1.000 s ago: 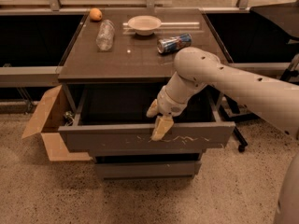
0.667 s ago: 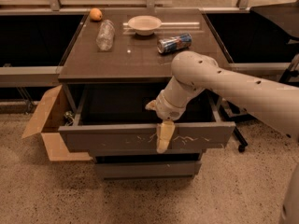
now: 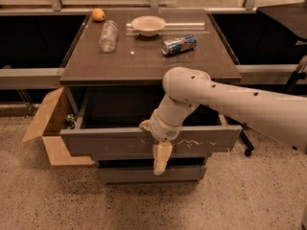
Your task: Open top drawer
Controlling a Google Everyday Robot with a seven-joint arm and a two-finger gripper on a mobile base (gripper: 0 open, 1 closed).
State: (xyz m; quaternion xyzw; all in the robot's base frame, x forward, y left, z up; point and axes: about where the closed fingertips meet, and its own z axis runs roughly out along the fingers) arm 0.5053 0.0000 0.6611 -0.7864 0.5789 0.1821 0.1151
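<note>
Beneath the worktop [image 3: 144, 56] the top drawer [image 3: 105, 143] stands part-open, its front running left to right, with the gripper [image 3: 152, 146] at that front's upper edge, jaws spread, and the pull directed away from the worktop.

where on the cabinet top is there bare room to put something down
Bare: front half of the cabinet top, before bottle and can. Crowded: the back, with orange and bowl. The gripper hangs over the top drawer front.

No readable text anywhere; end effector [image 3: 160, 158] hangs before the top drawer [image 3: 105, 143] front.
</note>
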